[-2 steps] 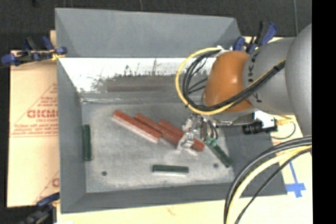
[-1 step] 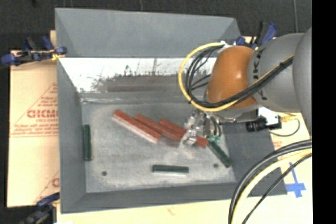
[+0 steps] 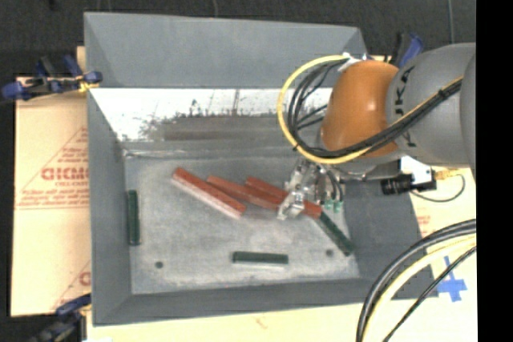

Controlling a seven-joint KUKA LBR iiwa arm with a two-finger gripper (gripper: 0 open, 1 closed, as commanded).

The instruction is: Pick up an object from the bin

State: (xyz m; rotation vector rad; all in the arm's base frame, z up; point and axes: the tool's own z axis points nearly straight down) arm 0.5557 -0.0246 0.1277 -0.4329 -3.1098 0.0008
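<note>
My fingers [image 3: 303,203] are low over the right end of a red stick [image 3: 266,191], right of centre in the bin [image 3: 106,196].

I cannot tell whether my fingers are open or closed, or whether they grip the stick; its red tip shows just under them. That stick lies flat, slanting up to the left, and meets the nearer of two more red sticks [image 3: 210,192] fanned out towards the middle of the floor. Just to my lower right a dark green stick [image 3: 336,235] runs diagonally towards the right wall. Another green stick [image 3: 260,258] lies level near the front wall, and a third green one [image 3: 132,217] lies along the left wall, well apart. Above my fingers my wrist points steeply down under its orange cover [image 3: 361,108], looped cables [image 3: 290,118] hanging on its left, and my grey arm [image 3: 441,104] enters from the right.
</note>
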